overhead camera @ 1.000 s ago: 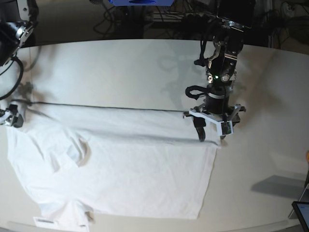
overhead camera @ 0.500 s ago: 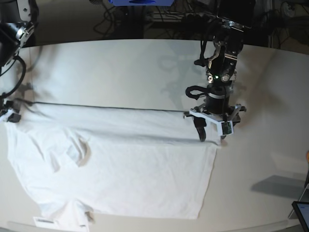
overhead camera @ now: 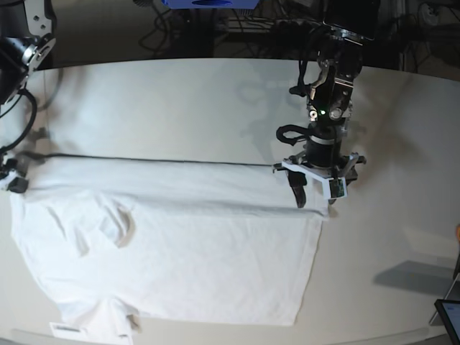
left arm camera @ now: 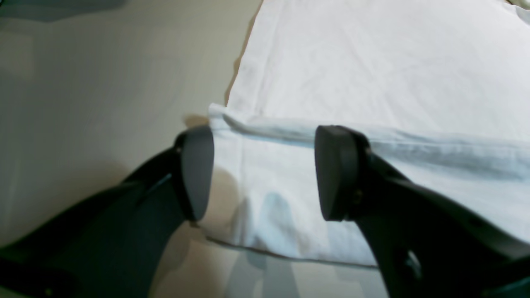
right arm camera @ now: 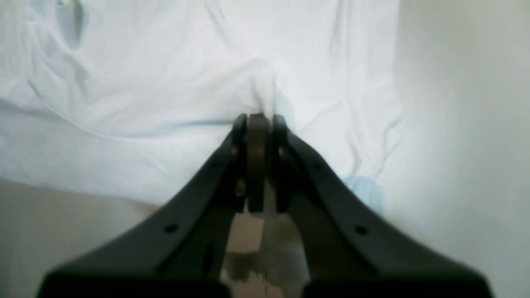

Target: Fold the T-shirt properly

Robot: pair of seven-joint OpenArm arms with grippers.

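Note:
The white T-shirt (overhead camera: 187,251) lies spread on the off-white table (overhead camera: 180,100), with a long fold along its far edge. My left gripper (overhead camera: 314,203) stands open over the shirt's far right corner. In the left wrist view its fingers (left arm camera: 198,169) straddle the folded hem of the T-shirt (left arm camera: 372,74), and the left gripper (left arm camera: 265,169) holds nothing. My right gripper (overhead camera: 14,181) is at the shirt's far left edge. In the right wrist view the right gripper (right arm camera: 257,118) is shut, with the T-shirt (right arm camera: 145,82) puckered up into its tips.
A small white label (overhead camera: 68,329) lies at the table's front edge beside the shirt. A dark device corner (overhead camera: 449,316) shows at the lower right. Cables and equipment line the back beyond the table.
My right gripper has shut on the shirt's left edge and shifted slightly. The left arm has stayed put, still open over the corner.

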